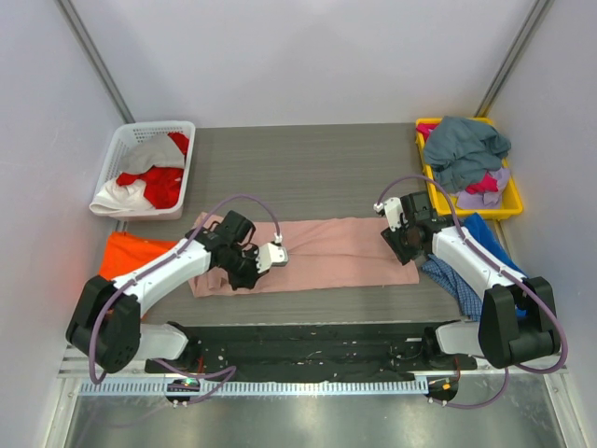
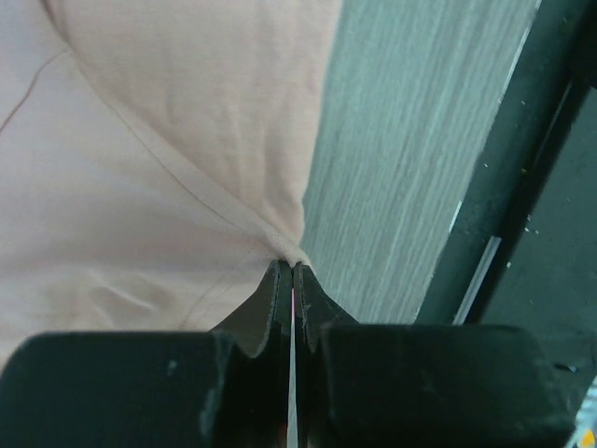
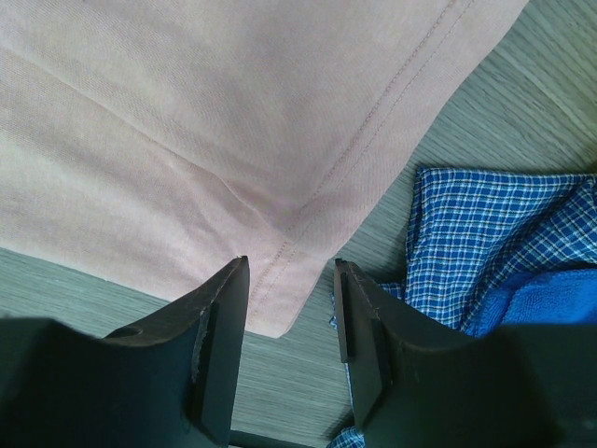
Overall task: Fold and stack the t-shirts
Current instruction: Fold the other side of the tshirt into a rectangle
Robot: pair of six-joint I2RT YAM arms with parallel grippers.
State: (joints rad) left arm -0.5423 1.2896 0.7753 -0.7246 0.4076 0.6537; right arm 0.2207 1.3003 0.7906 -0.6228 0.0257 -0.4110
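From above, the dusty-pink t-shirt [image 1: 322, 250] lay as a long strip across the near middle of the table [image 1: 308, 168], running left to right. My left gripper [image 1: 242, 278] was down on its near left part and my right gripper [image 1: 403, 245] sat at its right end. The orange t-shirt [image 1: 131, 254] lay just beside the pink one's left end, partly under my left arm. At the far left, the white basket [image 1: 119, 149] held a red shirt [image 1: 166, 185] and a white shirt [image 1: 119, 194]. At the far right, the yellow bin [image 1: 511, 207] carried a heap topped by a grey-teal shirt [image 1: 466, 149]. A blue shirt [image 1: 487, 235] and a blue checked cloth [image 1: 450, 275] lay at the near right, under my right arm.

From my left wrist, my fingers [image 2: 276, 299] were pressed together on the edge of the dusty-pink t-shirt [image 2: 168, 168], the cloth puckering to a point where they pinched it. Bare table [image 2: 410, 159] showed to the right.

From my right wrist, my fingers [image 3: 229, 308] stood spread, with the hemmed corner of the dusty-pink t-shirt [image 3: 233, 121] lying flat between them; I could not tell whether the tips touched it. The blue checked cloth [image 3: 476, 224] lay just right of that corner, the blue shirt [image 3: 550, 299] on top of it
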